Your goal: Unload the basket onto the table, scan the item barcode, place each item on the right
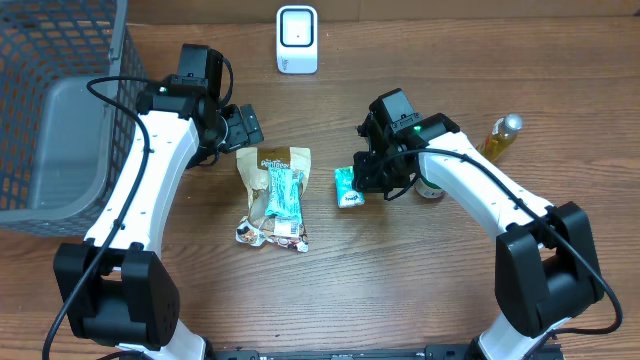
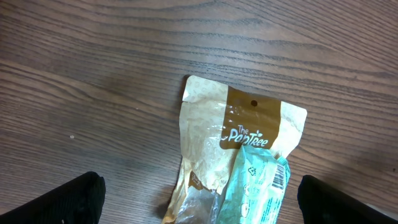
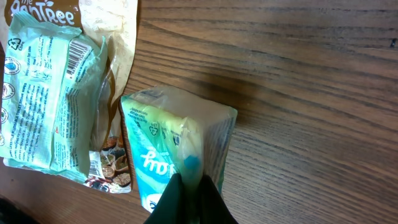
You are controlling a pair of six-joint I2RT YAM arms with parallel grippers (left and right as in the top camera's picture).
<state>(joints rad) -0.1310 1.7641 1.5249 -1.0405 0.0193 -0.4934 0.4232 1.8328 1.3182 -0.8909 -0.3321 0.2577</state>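
A small green-and-white soft pack [image 1: 349,187] [image 3: 168,143] is at the table's middle, and my right gripper [image 1: 372,170] [image 3: 191,196] is shut on its top seam. I cannot tell whether the pack rests on the wood or hangs just above it. To its left a brown snack bag [image 1: 272,165] [image 2: 211,124] lies flat with a teal packet [image 1: 283,192] [image 2: 255,186] on top, its barcode [image 2: 280,177] facing up. My left gripper [image 1: 245,125] [image 2: 199,208] hovers open over the bag's top end, its fingers [image 2: 68,202] wide apart. The white scanner [image 1: 297,39] stands at the back centre.
A dark wire basket [image 1: 60,100] with a grey liner fills the far left. A yellow bottle [image 1: 502,135] stands at the right. A small can [image 1: 430,188] sits under the right arm.
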